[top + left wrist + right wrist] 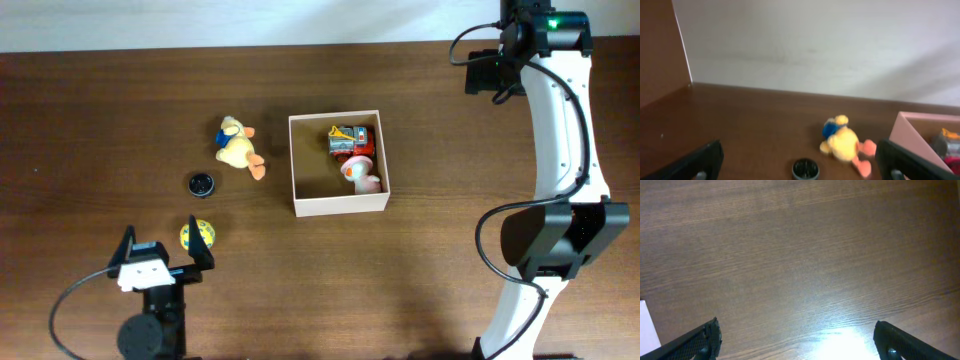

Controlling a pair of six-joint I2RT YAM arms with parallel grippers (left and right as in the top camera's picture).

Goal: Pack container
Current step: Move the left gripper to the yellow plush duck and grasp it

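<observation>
Sitting mid-way across the table (100, 110), the container (340, 206) holds a red toy truck (345, 138) and a pink-white soft toy (361, 177) on its right side. To its left lie a yellow duck (238, 148), a black disc (201, 183) and a yellow ball (196, 235). The left gripper (166, 248) and right gripper (797, 347) gape wide, grasping nothing. The left wrist view cuts the container off.

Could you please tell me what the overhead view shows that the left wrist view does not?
Only the overhead view shows the yellow ball near the left gripper, the pink-and-white toy in the container, and the right arm. The left wrist view shows more of the pale wall behind the table. Both show the yellow plush duck, the black round disc, the container's wall and the red-and-grey toy inside it.
</observation>
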